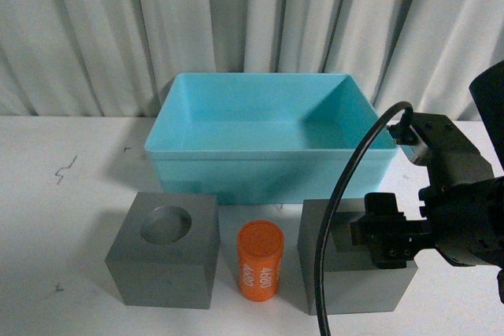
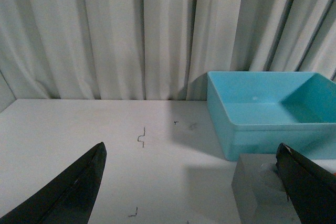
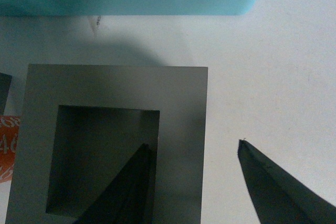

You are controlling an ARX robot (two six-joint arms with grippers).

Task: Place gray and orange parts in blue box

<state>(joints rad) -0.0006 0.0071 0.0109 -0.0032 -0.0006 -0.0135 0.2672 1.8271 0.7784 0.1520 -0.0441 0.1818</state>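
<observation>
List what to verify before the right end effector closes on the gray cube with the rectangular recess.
1. Right end effector open: ok.
2. It straddles one wall of the gray cube, one finger inside the recess: ok.
3. Fingers low enough for a firm grip: cannot tell.
4. Orange cylinder out of the closing path: ok.
5. Blue box has room: ok, it is empty.
6. Left end effector open, holding nothing: ok.
</observation>
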